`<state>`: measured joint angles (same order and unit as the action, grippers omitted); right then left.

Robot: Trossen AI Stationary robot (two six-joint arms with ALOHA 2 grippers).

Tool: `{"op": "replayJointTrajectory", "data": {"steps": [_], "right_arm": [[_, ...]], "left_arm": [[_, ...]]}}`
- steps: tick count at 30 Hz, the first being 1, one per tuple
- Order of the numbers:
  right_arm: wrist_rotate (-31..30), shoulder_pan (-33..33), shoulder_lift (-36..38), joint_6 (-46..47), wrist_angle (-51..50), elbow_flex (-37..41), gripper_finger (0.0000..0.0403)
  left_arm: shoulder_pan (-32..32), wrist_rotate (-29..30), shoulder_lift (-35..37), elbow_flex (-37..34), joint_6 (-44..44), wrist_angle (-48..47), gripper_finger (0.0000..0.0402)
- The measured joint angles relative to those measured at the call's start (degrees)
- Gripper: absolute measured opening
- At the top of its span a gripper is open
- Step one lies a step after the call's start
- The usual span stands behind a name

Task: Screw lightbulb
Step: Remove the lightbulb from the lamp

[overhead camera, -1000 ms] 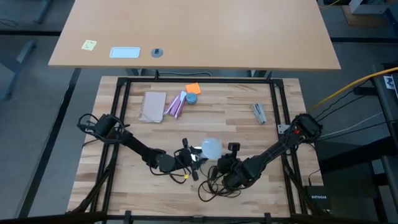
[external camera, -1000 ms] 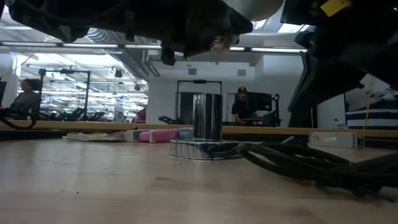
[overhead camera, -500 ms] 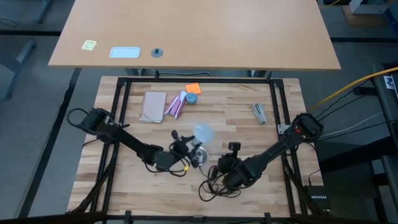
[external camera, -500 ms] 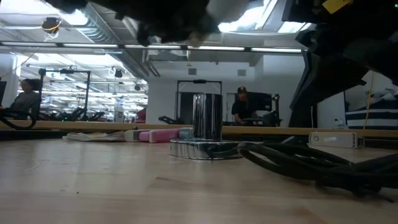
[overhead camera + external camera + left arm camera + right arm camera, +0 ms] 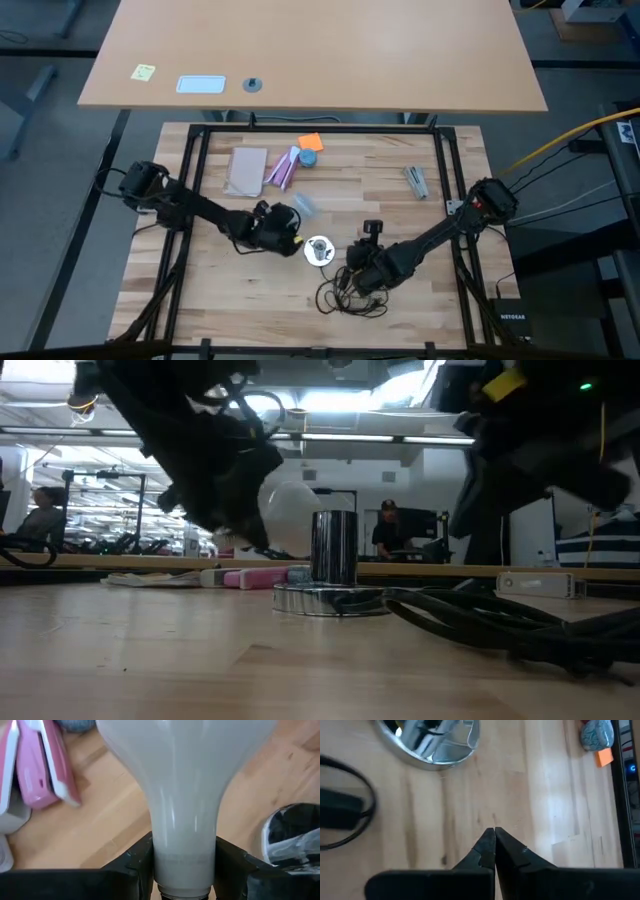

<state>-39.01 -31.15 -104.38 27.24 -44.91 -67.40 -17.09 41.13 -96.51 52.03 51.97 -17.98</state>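
- I count one bulb [image 5: 185, 795]: smooth frosted white glass, a round globe narrowing like a cone to a slim neck.
- My left gripper [image 5: 184, 865] has it clamped by that neck, a dark finger [image 5: 135, 862] pressed on each side. In the high view the bulb [image 5: 303, 206] sits at the gripper's tip, over the wood just beside the socket [image 5: 319, 250] and not above it.
- One socket: a round, mirror-bright metal disc with a short upright chrome cylinder [image 5: 333, 548] at its centre.
- In the low view the bulb [image 5: 290, 515] hangs clear of the table, level with the cylinder and near it; I cannot tell whether they touch.
- One thin dark cord [image 5: 345, 297], looped in a loose tangle by the socket.
- My right gripper [image 5: 494, 847] holds nothing; its two pointed black fingers meet tip to tip above bare boards, close to the socket.
- One table [image 5: 400, 215] of pale butcher-block strips inside a black frame.
- One pink-and-white hinged tool, its arms open in a V, lies beyond the bulb.
- One orange note [image 5: 311, 142], one tan card [image 5: 246, 170].
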Motion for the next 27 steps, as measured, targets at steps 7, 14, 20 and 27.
{"op": "replayJointTrajectory", "data": {"steps": [7,14,20,27], "right_arm": [[0.1,6.0,0.0,-8.0,1.7,0.0,0.0003],[1.4,12.4,0.0,-13.7,4.7,0.0,0.0003],[3.3,16.2,0.0,-17.7,5.7,0.0,0.0003],[6.9,18.4,0.0,-17.3,6.6,0.0,0.0011]], "left_arm": [[5.2,-4.7,0.0,0.0,-4.9,0.5,0.0139],[9.3,-14.3,-2.1,0.0,-10.0,0.6,0.0142],[9.7,-15.3,-3.8,0.0,-12.2,0.4,0.0167],[9.7,-15.2,-4.0,0.0,-13.4,0.6,0.0198]]}}
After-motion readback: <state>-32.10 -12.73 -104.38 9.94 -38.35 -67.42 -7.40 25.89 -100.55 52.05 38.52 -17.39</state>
